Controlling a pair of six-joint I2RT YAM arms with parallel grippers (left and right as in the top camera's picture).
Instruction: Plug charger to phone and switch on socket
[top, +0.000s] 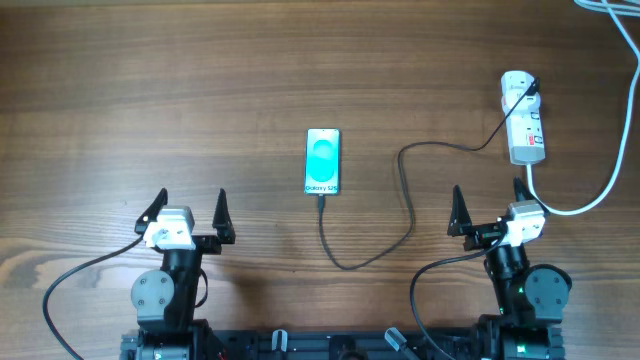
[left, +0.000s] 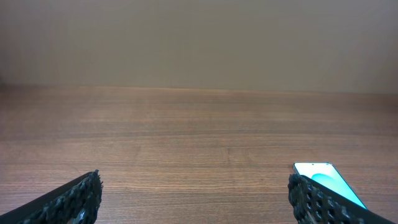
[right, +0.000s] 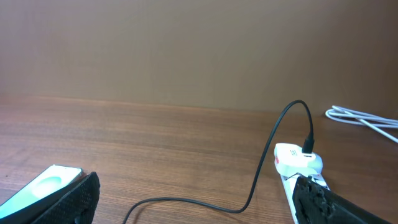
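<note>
Pose: left gripper (top: 190, 200) raised, level, spread wide, empty; right gripper (top: 488, 195) likewise, near socket (top: 523, 120).

We look down on a wooden table (top: 200, 90) that fills the whole overhead view. Its warm brown grain runs in long streaks from 9 o'clock to 3 o'clock, with a swirl in the grain toward 8 o'clock. In both wrist views the tabletop stretches away to 12 o'clock, where its far edge meets a plain beige-brown wall (left: 199, 37). We find the light soft and even, the wood matte, and the shadows on it faint.
</note>
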